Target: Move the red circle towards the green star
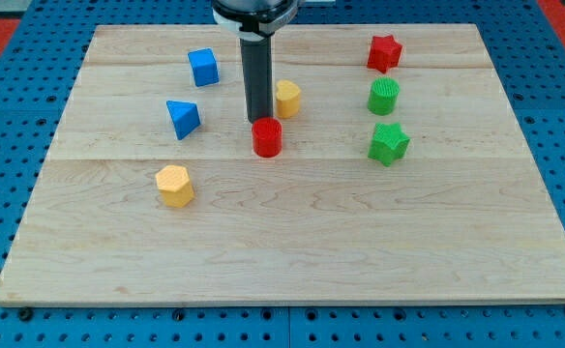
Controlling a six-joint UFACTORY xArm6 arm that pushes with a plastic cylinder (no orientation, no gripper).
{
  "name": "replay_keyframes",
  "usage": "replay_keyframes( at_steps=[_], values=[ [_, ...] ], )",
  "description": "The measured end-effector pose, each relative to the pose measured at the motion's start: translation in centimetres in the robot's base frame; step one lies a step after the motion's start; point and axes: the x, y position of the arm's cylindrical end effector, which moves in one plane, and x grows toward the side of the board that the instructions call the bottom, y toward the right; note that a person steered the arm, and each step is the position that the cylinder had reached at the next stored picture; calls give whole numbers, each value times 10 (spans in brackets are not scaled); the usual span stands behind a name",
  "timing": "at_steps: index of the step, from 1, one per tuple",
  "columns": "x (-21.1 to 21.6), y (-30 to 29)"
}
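The red circle (267, 137) sits near the middle of the wooden board. The green star (388, 143) lies to the view's right of it, about level with it and well apart. My tip (258, 119) stands just above the red circle at its upper left edge, touching or nearly touching it. The dark rod rises from there to the view's top.
A yellow block (287, 98) sits just right of the rod. A green circle (383, 97) and a red star (384, 52) lie above the green star. A blue cube (203, 67), a blue triangle (182, 118) and a yellow hexagon (174, 186) lie at the left.
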Motion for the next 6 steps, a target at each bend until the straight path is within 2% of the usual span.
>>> replay_keyframes(
  at_steps=[1, 2, 3, 4, 6],
  values=[
    [38, 11],
    [61, 15],
    [62, -8],
    [96, -7],
    [127, 104]
  ],
)
